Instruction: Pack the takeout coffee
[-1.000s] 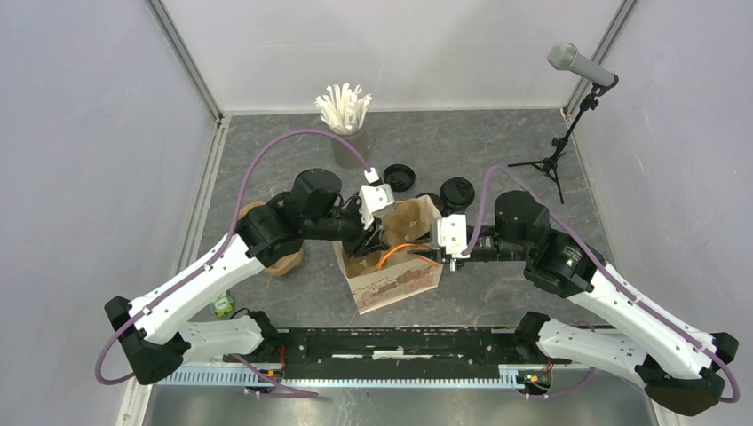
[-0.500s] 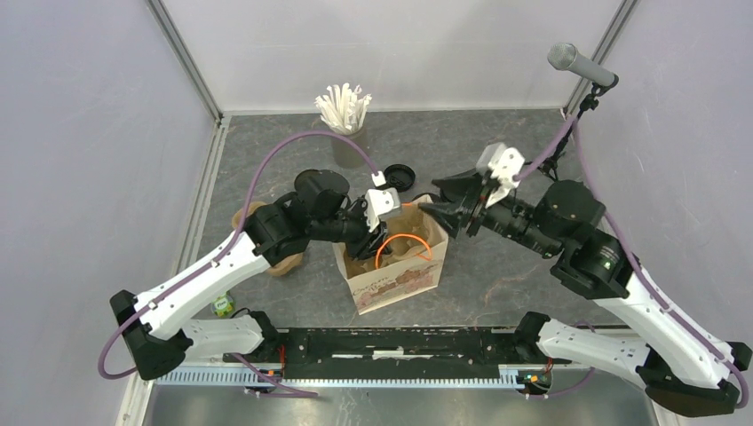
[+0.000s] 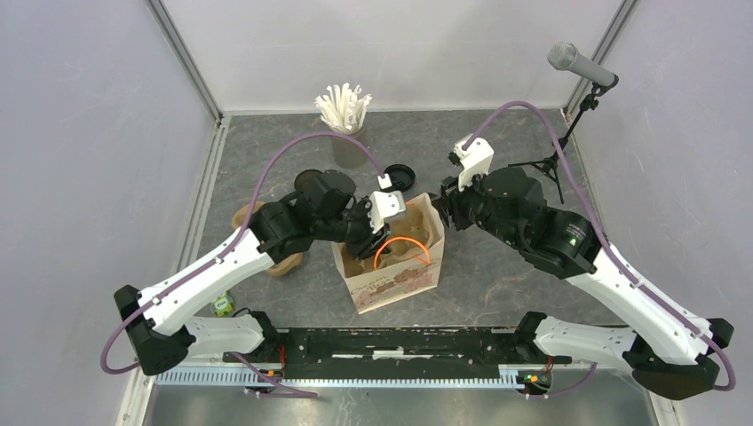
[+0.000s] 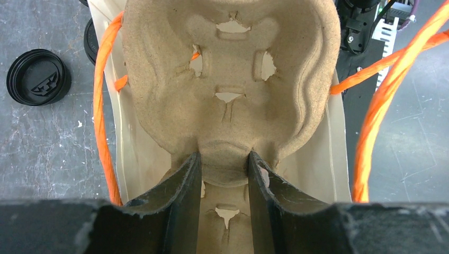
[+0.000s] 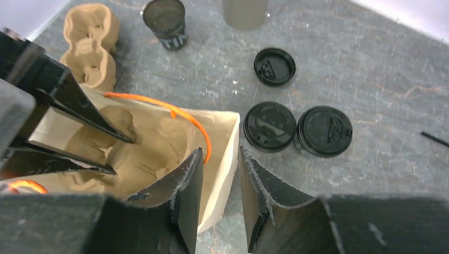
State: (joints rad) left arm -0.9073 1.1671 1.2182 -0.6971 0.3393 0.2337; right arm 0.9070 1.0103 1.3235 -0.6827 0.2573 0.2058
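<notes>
Grey marbled desk between pale walls carries everything. Two lidded small black tapered disposable cups stand upright and touching just beside the bag, long axes vertical, lids up. An unlidded black cup stands mouth-up farther off, near spare brown pulp carriers, and a loose round black lid lies flat on the desk. The brown paper bag with orange cord handles stands open and holds a brown moulded pulp cup carrier. The left end effector is clamped on that carrier's narrow middle inside the bag. The right end effector has its fingers apart astride the bag's wall; whether they touch it I cannot tell.
</notes>
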